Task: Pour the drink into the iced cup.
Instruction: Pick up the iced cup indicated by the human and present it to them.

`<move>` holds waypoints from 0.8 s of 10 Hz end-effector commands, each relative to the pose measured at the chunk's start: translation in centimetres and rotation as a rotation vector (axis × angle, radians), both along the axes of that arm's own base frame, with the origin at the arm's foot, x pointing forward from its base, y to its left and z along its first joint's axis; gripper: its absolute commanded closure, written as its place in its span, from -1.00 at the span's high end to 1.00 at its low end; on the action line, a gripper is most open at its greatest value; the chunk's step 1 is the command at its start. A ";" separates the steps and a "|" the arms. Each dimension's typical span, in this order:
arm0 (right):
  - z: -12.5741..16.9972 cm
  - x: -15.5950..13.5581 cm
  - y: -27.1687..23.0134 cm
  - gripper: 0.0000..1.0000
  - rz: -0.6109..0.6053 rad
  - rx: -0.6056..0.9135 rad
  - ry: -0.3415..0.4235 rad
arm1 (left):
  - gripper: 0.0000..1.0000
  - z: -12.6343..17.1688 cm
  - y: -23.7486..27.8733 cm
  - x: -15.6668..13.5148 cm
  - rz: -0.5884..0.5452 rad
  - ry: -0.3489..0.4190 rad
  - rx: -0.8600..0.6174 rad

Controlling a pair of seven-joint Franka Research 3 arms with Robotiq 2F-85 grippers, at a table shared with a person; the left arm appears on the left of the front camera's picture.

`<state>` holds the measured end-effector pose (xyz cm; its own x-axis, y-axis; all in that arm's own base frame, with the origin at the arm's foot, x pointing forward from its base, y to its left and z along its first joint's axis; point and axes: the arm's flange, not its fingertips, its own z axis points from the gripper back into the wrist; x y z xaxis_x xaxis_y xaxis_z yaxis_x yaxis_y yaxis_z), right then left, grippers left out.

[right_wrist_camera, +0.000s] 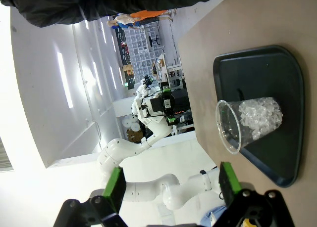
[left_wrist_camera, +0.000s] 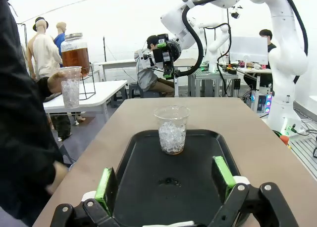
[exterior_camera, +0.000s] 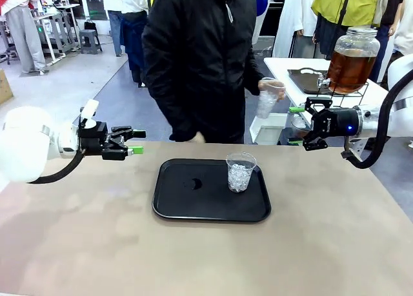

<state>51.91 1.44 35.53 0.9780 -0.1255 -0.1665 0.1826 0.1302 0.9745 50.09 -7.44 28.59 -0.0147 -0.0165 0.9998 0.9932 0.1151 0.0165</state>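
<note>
Clear iced cup [exterior_camera: 241, 172] stands between both jaws.

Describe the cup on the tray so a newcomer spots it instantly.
Find the black tray on the table. A clear plastic cup stands upright near its far right corner, part filled with ice. The other iced cup is in the person's hand; this one stands free.

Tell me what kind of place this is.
Probably a robotics lab or demo hall: the left gripper and right gripper flank a table holding a black tray and iced cup, with a drink dispenser on a side table.
</note>
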 end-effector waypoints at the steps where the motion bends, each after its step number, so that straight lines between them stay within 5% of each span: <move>1: 0.1 0.0 0.0 1.00 -0.001 0.001 -0.001 | 1.00 0.2 -0.1 0.0 0.001 -0.003 0.004; 8: 0.1 0.0 0.0 1.00 -0.001 0.001 -0.001 | 1.00 0.2 -0.1 0.0 0.001 -0.003 0.004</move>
